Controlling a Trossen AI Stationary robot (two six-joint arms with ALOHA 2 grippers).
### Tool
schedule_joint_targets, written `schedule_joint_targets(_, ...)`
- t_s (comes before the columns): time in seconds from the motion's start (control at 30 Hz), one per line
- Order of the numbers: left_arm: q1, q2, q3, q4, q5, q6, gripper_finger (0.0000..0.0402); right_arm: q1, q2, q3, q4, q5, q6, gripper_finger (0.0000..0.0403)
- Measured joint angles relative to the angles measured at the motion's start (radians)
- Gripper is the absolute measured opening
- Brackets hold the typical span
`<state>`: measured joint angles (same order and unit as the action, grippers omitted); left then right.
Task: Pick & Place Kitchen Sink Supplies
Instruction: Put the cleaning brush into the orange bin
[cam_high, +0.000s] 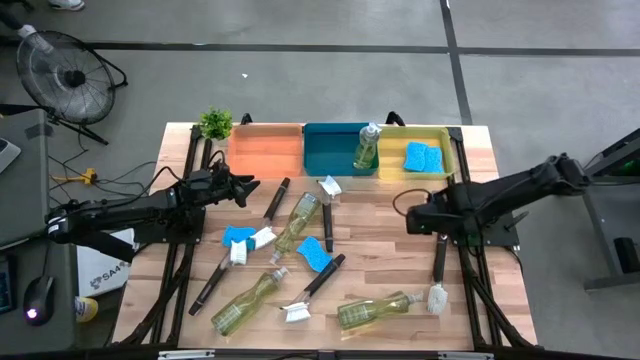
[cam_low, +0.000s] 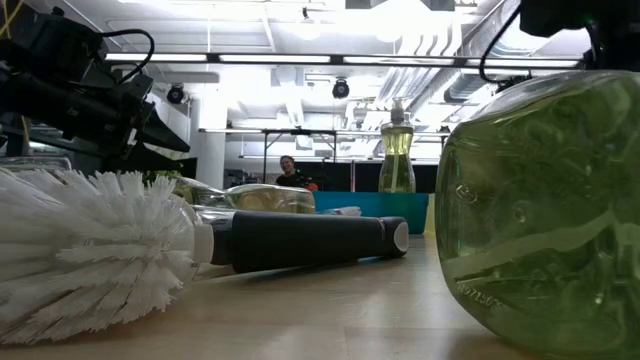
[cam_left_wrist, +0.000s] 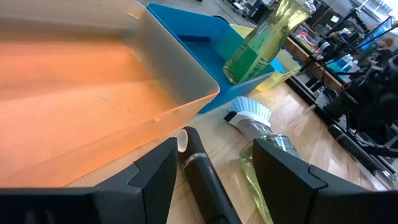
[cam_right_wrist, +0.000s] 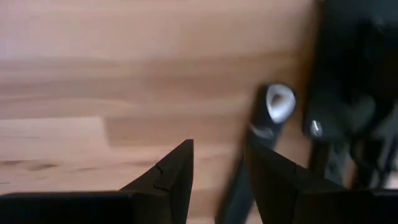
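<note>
brush (cam_low: 100, 245) and bottle (cam_low: 540, 210) lie closest on the worktop (cam_high: 380, 250), among more bottles, brushes and blue sponges (cam_high: 313, 253). left claw (cam_left_wrist: 208, 165) spread over a brush handle (cam_left_wrist: 205, 180) beside the orange bin (cam_left_wrist: 93, 106); right claw (cam_right_wrist: 217, 165) spread, empty. farther off, one bottle (cam_high: 366, 147) stands in the teal bin (cam_high: 335, 148).

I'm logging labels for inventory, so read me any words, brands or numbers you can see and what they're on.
Nothing can be read for certain.
White box on the floor beside the table: dark print, too small to read.
Dish soap bottles: no label visible.
Bins: no markings.
</note>
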<state>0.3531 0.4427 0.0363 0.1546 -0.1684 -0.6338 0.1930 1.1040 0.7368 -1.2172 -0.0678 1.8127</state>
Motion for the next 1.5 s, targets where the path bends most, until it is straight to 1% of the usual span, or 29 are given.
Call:
schedule_joint_targets(0.1, 0.0, 0.0, 0.0, 0.0, 0.0, 0.0, 0.0205, 0.033, 0.059, 0.0, 0.003, -0.08, 0.06, 0.0138)
schedule_joint_targets(0.23, 0.0, 0.0, 0.0, 0.0, 0.0, 0.0, 0.0205, 0.086, 0.131, 0.0, 0.038, -0.136, 0.153, 0.0156)
schedule_joint_targets(0.37, 0.0, 0.0, 0.0, 0.0, 0.0, 0.0, 0.0205, 0.124, 0.178, 0.0, 0.085, -0.187, 0.231, 0.0199)
schedule_joint_targets(0.57, 0.0, 0.0, 0.0, 0.0, 0.0, 0.0, 0.0205, 0.151, 0.234, 0.001, 0.057, -0.299, 0.284, 0.0279)
schedule_joint_targets(0.63, 0.0, 0.0, 0.0, 0.0, 0.0, 0.0, 0.0205, 0.151, 0.245, 0.001, 0.055, -0.32, 0.285, 0.0297)
schedule_joint_targets(0.7, 0.0, 0.0, 0.0, 0.0, 0.0, 0.0, 0.0205, 0.151, 0.254, 0.001, 0.054, -0.326, 0.284, 0.0306)
schedule_joint_targets(0.8, 0.0, 0.0, 0.0, 0.0, 0.0, 0.0, 0.0205, 0.145, 0.265, -0.013, 0.073, -0.333, 0.282, 0.0308)
schedule_joint_targets(0.93, 0.0, 0.0, 0.0, 0.0, 0.0, 0.0, 0.0205, 0.126, 0.265, -0.087, 0.194, -0.369, 0.273, 0.0306)
schedule_joint_targets(1.1, 0.0, 0.0, 0.0, 0.0, 0.0, 0.0, 0.0205, 0.103, 0.265, -0.141, 0.24, -0.377, 0.25, 0.0305)
schedule_joint_targets(1.3, 0.0, 0.0, 0.0, 0.0, 0.0, 0.0, 0.0205, 0.099, 0.261, -0.207, 0.419, -0.379, 0.231, 0.0302)
schedule_joint_targets(1.4, 0.0, 0.0, 0.0, 0.0, 0.0, 0.0, 0.0205, 0.099, 0.259, -0.231, 0.467, -0.381, 0.234, 0.0289)
schedule_joint_targets(1.5, 0.0, 0.0, 0.0, 0.0, 0.0, 0.0, 0.0205, 0.099, 0.259, -0.23, 0.472, -0.361, 0.212, 0.0264)
